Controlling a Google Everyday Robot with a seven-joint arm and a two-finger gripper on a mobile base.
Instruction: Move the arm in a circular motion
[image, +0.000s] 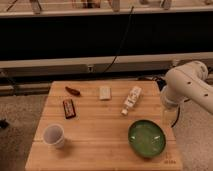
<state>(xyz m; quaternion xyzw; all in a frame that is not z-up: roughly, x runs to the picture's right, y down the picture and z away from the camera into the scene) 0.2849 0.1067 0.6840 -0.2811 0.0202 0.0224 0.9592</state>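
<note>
The arm is a large glossy white tube with a rounded elbow. It enters from the right edge and hangs over the right rim of the wooden table, just above and right of the green bowl. Its links run off the right side of the picture. The gripper shows only faintly in this view.
On the table lie a white paper cup at front left, a dark snack bar, a small dark red item, a white block and a white bottle on its side. A dark wall with a hanging cable stands behind.
</note>
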